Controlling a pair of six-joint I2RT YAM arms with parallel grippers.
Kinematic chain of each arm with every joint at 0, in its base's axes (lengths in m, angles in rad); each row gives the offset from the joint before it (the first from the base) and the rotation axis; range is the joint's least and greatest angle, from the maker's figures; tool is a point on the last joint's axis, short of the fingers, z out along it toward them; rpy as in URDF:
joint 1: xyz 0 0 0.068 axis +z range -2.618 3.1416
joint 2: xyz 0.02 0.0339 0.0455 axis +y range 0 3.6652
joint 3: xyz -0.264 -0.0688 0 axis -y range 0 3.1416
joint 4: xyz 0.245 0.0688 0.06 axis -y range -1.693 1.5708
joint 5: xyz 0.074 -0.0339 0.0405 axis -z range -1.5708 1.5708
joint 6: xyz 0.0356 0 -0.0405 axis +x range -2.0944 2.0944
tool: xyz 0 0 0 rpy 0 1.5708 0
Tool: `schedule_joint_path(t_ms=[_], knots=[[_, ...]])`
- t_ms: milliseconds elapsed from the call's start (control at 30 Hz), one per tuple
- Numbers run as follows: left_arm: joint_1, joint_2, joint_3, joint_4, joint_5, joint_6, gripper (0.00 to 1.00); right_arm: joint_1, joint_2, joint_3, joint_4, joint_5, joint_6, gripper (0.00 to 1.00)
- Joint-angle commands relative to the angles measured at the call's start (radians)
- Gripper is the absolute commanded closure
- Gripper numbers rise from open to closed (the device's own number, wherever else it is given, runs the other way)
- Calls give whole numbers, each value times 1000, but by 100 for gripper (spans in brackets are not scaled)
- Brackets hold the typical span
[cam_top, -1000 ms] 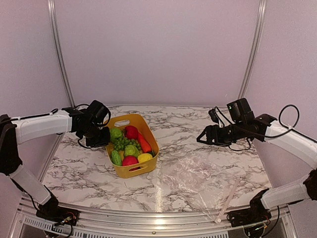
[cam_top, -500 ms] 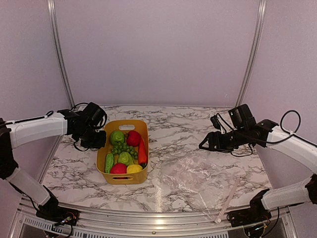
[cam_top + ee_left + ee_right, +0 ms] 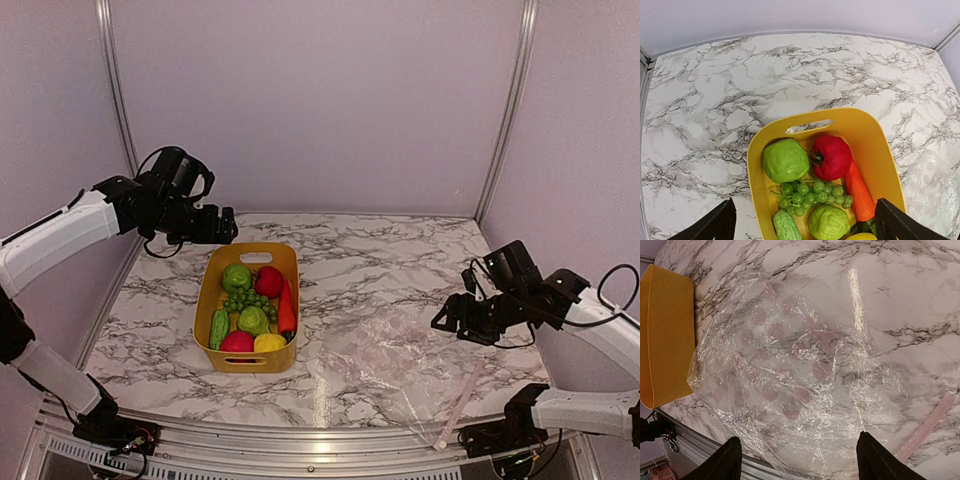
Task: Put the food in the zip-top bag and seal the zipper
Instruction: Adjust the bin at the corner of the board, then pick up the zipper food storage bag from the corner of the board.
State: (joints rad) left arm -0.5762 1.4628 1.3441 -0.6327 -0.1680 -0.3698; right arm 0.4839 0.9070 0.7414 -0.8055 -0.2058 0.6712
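Observation:
The food lies in a yellow tub [image 3: 248, 362]: a green pepper [image 3: 786, 160], a red apple [image 3: 832, 156], a carrot [image 3: 860, 190], grapes [image 3: 812, 194], a second round green vegetable, a cucumber [image 3: 786, 227], a lemon [image 3: 268, 343] and a second red apple [image 3: 238, 341]. My left gripper [image 3: 222, 225] hovers open above the tub's far end, and in the left wrist view the gripper [image 3: 805, 200] holds nothing. The clear zip-top bag [image 3: 395, 365] lies flat and crinkled to the right of the tub. Its pale zipper [image 3: 460, 398] runs along the near right edge. My right gripper [image 3: 799, 437] hangs open above the bag [image 3: 790, 375].
The marble table's near metal rail [image 3: 320, 440] runs just below the bag's corner. The tub's side [image 3: 665, 335] sits close to the bag's left edge. Purple walls with metal posts [image 3: 505, 110] close in the back and sides.
The tub slid left and straightened. My left gripper then opened, rose and drew back from the tub's side. The right arm swung right and nearer, over the bag.

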Motion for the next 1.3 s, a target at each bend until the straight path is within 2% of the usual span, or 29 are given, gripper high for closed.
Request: schedule_joint_path(t_ms=[0, 133, 233, 333, 467, 533, 600, 667, 833, 1000, 1267], knots=[[-6, -1, 84, 39, 51, 51, 1, -4, -59, -53, -117, 50, 138, 24], [-22, 6, 131, 119, 59, 86, 1, -14, -106, -136, -140, -3, 243, 21], [-31, 0, 127, 198, 12, 34, 1, -27, -155, -176, -179, -11, 331, 20], [-30, -3, 98, 225, -72, -64, 1, -27, -229, -225, -237, -26, 449, 22], [-27, 6, 92, 199, -193, 12, 1, -28, -333, -320, -246, -90, 568, 26], [-13, -14, 50, 235, -271, -53, 1, -27, -362, -349, -241, -108, 609, 29], [13, -49, -4, 314, -191, -42, 1, -28, -379, -353, -249, -101, 626, 31], [19, -66, -36, 387, -129, -14, 6, -28, -376, -355, -258, -100, 634, 31], [19, -39, 2, 367, -45, -15, 12, -29, -342, -329, -292, -73, 647, 30], [20, -51, -5, 366, -35, -22, 13, -29, -259, -272, -330, -15, 606, 27], [19, -91, -27, 367, -42, -16, 14, -28, -113, -310, -201, -33, 574, 28]])
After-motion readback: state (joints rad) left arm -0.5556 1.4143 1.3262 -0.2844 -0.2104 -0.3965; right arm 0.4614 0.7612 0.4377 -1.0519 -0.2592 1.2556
